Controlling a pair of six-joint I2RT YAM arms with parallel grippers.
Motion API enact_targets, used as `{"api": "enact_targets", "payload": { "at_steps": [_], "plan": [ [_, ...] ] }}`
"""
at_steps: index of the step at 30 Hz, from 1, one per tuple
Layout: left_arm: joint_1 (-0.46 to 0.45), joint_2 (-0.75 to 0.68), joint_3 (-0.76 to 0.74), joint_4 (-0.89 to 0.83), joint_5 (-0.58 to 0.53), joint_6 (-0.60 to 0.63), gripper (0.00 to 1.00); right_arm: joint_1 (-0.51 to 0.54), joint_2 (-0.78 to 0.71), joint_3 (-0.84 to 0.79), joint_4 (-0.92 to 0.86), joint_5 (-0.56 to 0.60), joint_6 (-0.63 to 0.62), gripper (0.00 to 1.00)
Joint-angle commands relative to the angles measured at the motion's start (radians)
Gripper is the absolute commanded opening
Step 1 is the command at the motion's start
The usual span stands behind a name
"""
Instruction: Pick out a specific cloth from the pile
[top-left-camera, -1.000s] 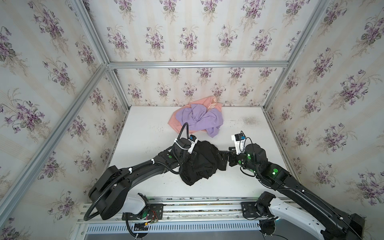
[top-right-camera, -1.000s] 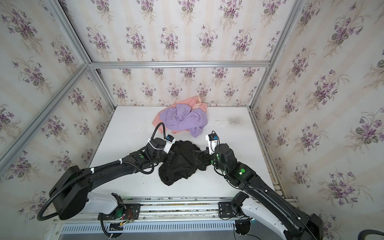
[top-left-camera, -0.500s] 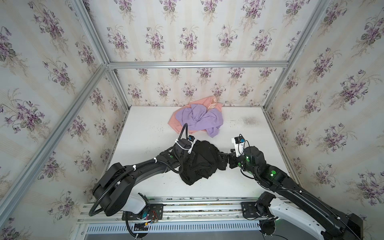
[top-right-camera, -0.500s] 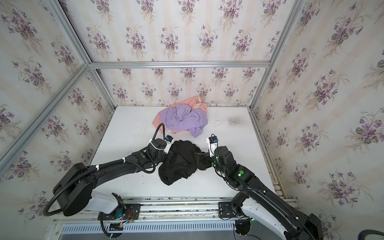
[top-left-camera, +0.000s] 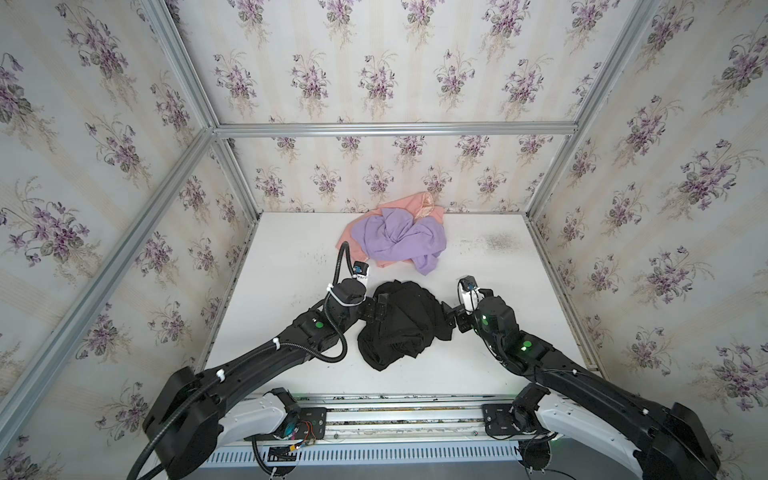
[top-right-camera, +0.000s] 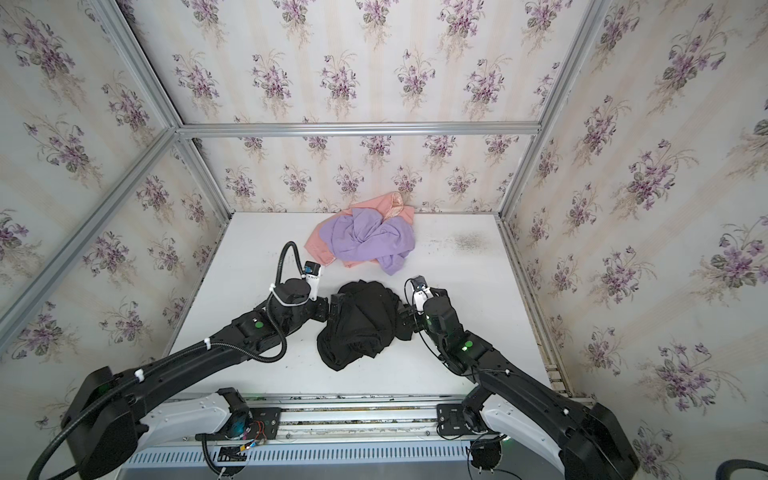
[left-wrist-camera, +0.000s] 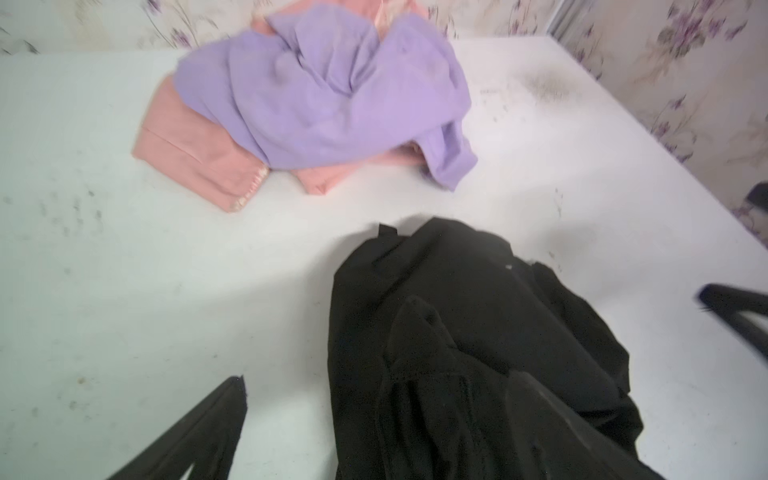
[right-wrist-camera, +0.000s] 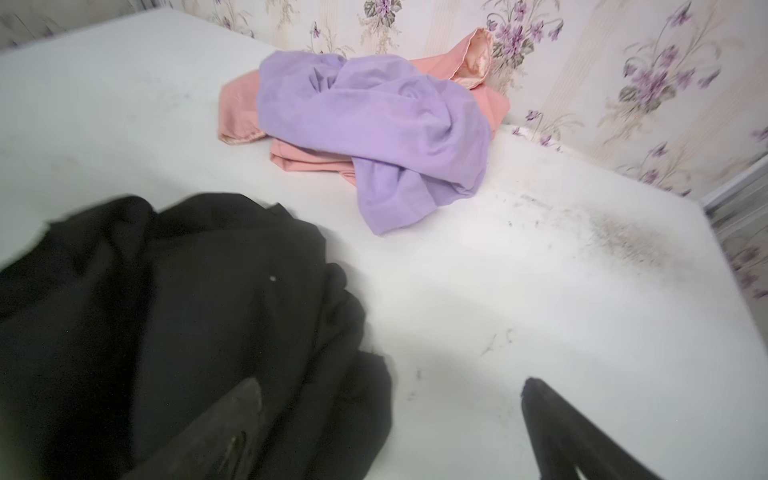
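The black cloth (top-left-camera: 399, 324) (top-right-camera: 357, 320) lies crumpled on the white table's front middle, apart from the pile (top-left-camera: 395, 241) (top-right-camera: 370, 241) of lavender over salmon-pink at the back wall. My left gripper (top-left-camera: 376, 307) (left-wrist-camera: 376, 378) is open at the cloth's left edge, with one finger over bare table and the other over black fabric (left-wrist-camera: 478, 299). My right gripper (top-left-camera: 451, 320) (right-wrist-camera: 390, 382) is open at the cloth's right edge. One of its fingers lies above the cloth (right-wrist-camera: 187, 291) and the other above the table. Neither gripper pinches the fabric.
The white table (top-left-camera: 291, 257) is boxed in by flowered walls and aluminium posts (top-left-camera: 232, 174). A dark smudge (top-left-camera: 498, 241) marks the back right of the table. The arms' base rail (top-left-camera: 395, 415) runs along the front edge.
My left gripper went from shut on the black cloth to wide open, letting it go. The cloth has stayed where it was. The right gripper stayed open and moved down and sideways.
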Motion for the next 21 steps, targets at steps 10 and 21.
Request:
{"api": "enact_targets", "payload": {
  "at_steps": [10,21],
  "plan": [
    [0.107,-0.036,-0.149,0.310,-0.574,0.381,0.94,-0.293,0.513,-0.065,0.836,0.017,-0.226,1.00],
    [0.533,0.184,-0.297,0.767,-0.049,0.456,0.91,-0.551,0.611,-0.004,0.776,-0.270,0.002,1.00]
  ]
}}
